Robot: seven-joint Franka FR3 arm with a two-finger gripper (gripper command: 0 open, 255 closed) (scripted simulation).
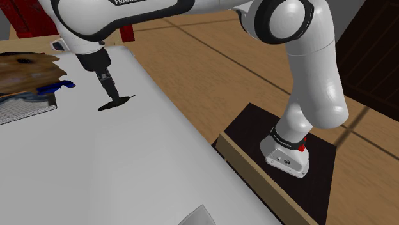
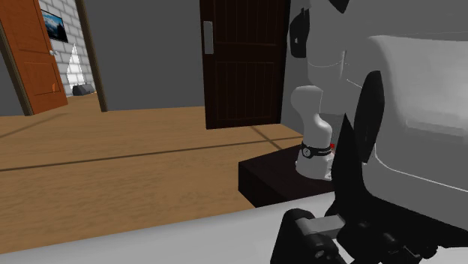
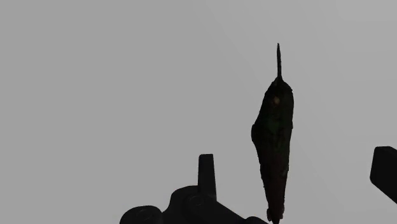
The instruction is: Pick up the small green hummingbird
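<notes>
The pale grey tabletop (image 1: 128,166) has a small dark hummingbird (image 1: 117,102) lying flat on it, a lumpy brown and blue thing (image 1: 29,69) beside a flat grey sheet (image 1: 25,110), and a grey corner piece (image 1: 199,217).

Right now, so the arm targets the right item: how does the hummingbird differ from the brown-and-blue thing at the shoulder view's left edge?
The hummingbird is dark, almost black; the brown-and-blue thing is mottled brown with blue. The hummingbird is small and slim, the brown-and-blue thing much broader. The hummingbird lies right under the gripper; the brown-and-blue thing sits apart from it. Both rest on the pale table.
</notes>
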